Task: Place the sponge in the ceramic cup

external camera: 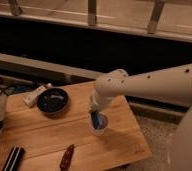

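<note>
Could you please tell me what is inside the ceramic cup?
A blue sponge pokes out of the ceramic cup. The claw hangs right above it. The cup wall hides the sponge's lower part and the cup's bottom.

A single camera looks down at a slant, fairly near, onto the wooden desk [44, 135], facing a railing [91, 12] beyond. The arm [154, 85] enters from the right; its pincer [97, 119] hangs mid-frame over the desk.
</note>
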You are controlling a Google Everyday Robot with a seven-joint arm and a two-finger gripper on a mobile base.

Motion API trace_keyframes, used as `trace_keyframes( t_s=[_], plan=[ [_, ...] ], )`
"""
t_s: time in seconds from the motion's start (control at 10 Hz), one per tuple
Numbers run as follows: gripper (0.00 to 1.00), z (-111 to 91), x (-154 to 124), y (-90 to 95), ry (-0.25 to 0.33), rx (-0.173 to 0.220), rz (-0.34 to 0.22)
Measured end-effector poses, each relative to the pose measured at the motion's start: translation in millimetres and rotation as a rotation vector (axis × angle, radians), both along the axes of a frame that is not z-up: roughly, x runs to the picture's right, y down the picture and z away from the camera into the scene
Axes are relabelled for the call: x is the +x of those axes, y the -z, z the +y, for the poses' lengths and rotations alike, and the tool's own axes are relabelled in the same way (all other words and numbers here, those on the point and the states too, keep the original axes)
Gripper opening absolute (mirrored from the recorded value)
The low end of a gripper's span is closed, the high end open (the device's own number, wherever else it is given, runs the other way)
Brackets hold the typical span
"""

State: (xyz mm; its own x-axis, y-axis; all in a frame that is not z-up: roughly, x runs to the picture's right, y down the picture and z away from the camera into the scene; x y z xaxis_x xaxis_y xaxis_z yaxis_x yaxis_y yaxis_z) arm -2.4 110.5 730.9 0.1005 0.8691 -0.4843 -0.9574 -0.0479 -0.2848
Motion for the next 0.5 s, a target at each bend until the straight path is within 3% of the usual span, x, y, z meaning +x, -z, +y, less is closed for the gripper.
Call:
trace_keyframes(
  t_s=[0.2, 0.5],
  plan=[
    [0.78, 3, 1, -10.5, -0.013, -0.012, 0.015],
    [0.80, 5, 15, -10.8, -0.040, -0.010, 0.045]
  ],
)
